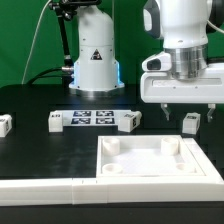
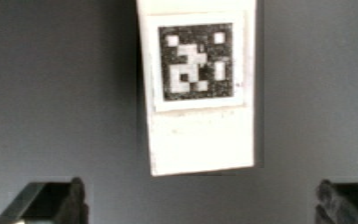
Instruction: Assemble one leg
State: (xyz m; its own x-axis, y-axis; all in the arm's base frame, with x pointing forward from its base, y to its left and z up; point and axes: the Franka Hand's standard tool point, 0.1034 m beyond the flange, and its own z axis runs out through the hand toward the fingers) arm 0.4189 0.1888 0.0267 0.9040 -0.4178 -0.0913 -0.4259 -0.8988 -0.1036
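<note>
— While the gripper [image 1: 188,107] hangs above the black table [image 1: 40,150], where does the leg [image 1: 190,122] stand?
— Right beneath it, near the table edge at the exterior view's right, just behind the white panel's [image 1: 150,160] far corner.
— And the claw?
— Spread wide, holding nothing. In the wrist view its fingers [image 2: 51,200] sit in the bottom corners, below the leg's near end; they appear clear of the leg, though that view is blurred.

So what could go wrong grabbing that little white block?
The open pincer hangs above the small white plastic block-like leg, which looks slightly tilted in the wrist view, so closing might twist or tip it. The large white square panel lies close by; a finger could bump it.
</note>
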